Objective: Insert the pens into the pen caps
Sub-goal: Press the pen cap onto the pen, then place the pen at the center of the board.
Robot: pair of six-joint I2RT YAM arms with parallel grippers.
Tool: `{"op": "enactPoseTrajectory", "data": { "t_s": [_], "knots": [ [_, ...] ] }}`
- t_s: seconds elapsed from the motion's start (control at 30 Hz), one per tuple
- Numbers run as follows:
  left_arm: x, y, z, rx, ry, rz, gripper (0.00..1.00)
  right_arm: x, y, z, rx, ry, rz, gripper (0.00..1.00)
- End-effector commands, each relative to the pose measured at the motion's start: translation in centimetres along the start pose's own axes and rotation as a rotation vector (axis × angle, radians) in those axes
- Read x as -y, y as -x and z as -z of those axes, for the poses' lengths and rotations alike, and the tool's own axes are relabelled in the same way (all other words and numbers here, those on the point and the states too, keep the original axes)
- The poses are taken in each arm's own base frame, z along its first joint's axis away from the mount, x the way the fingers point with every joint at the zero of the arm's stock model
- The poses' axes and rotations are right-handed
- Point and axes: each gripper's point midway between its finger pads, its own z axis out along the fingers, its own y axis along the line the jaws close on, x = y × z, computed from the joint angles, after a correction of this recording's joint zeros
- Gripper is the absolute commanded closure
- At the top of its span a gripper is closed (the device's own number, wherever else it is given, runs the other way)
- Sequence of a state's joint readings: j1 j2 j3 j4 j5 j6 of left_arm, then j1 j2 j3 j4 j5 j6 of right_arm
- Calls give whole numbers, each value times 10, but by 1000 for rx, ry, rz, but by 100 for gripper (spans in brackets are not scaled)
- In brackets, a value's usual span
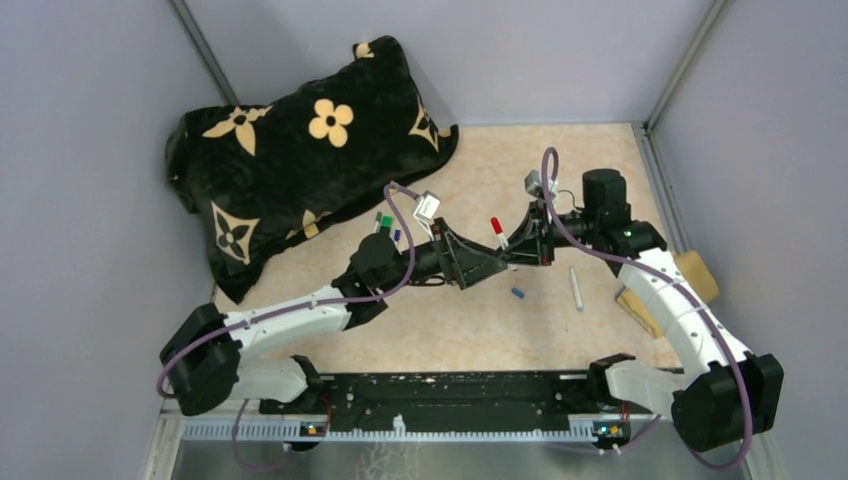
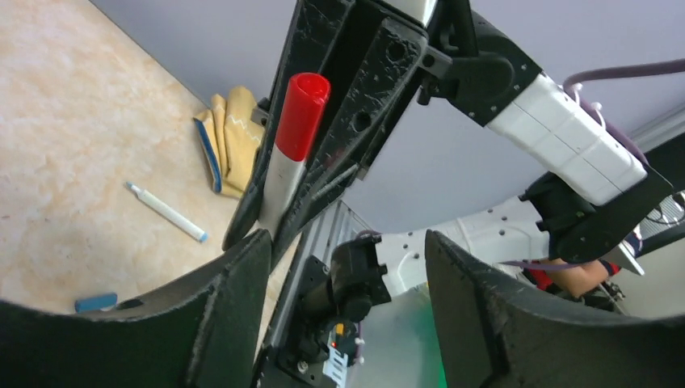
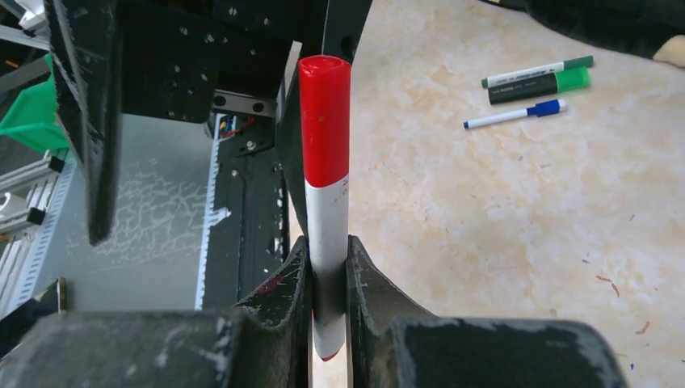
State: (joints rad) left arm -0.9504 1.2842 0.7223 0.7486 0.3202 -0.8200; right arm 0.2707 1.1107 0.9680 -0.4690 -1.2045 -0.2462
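Though the right claw (image 3: 327,246) covers the middle of its grey barrel, the red pen (image 3: 325,145) is plainly pinched upright between those two pressed-in fingers (image 3: 283,299), red end up, held in the air above the table (image 1: 600,180). Only a sliver of its lower tip shows below the grip, and whether the red top is a fully seated cap cannot be told. The left claw (image 2: 346,242) is spread wide just beside it, touching nothing; its dark fingers fill the bottom of the left wrist view and cut off the table beneath.

A blue cap (image 2: 95,302) lies half hidden behind the left finger, with a white pen (image 2: 165,212) near it. Beyond that pen sits a folded yellow cloth, partly blocked by the right claw. Well apart, by the pillow (image 1: 300,170), lie a green pen (image 3: 537,71), a black pen (image 3: 540,86) touching it, and a blue pen (image 3: 513,117) just beside them.
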Motion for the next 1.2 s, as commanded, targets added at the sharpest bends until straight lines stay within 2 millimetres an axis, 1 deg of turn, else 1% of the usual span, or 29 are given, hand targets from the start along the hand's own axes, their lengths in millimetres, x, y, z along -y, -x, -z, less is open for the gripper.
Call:
{"op": "enactPoseTrajectory", "data": {
  "t_s": [0.0, 0.03, 0.13, 0.2, 0.33, 0.4, 0.5, 0.7, 0.83, 0.9, 1.0, 1.17],
  "knots": [
    [25, 17, 18, 95, -40, 17, 22, 9, 9, 2, 35, -35, 149, 100],
    [24, 19, 20, 105, -30, 1, 20, 7, 8, 2, 37, -29, 150, 100],
    [20, 17, 29, 119, -18, -39, 18, 2, 7, 2, 43, 2, 150, 100],
    [16, 14, 35, 137, -25, -64, 19, -3, 5, 1, 51, 35, 146, 100],
    [18, 16, 43, 217, -85, -116, 20, -13, 3, -2, 77, 112, 105, 100],
    [14, 15, 40, 223, -88, -133, 22, -16, 3, -2, 85, 134, 91, 100],
    [9, 14, 28, 211, -82, -149, 24, -17, 3, -3, 91, 151, 78, 100],
    [9, 19, 5, 210, -116, -176, 40, -17, 0, -4, 96, 160, 58, 100],
    [6, 18, -3, 222, -136, -167, 55, -16, -1, -4, 98, 161, 51, 100],
    [5, 17, -5, 223, -138, -162, 61, -16, -1, -4, 98, 161, 47, 100],
    [1, 15, -8, 218, -131, -158, 65, -17, -2, -5, 98, 164, 43, 100],
    [-1, 18, -11, 230, -124, -164, 71, -17, -2, -5, 99, 164, 39, 100]
  ]
}}
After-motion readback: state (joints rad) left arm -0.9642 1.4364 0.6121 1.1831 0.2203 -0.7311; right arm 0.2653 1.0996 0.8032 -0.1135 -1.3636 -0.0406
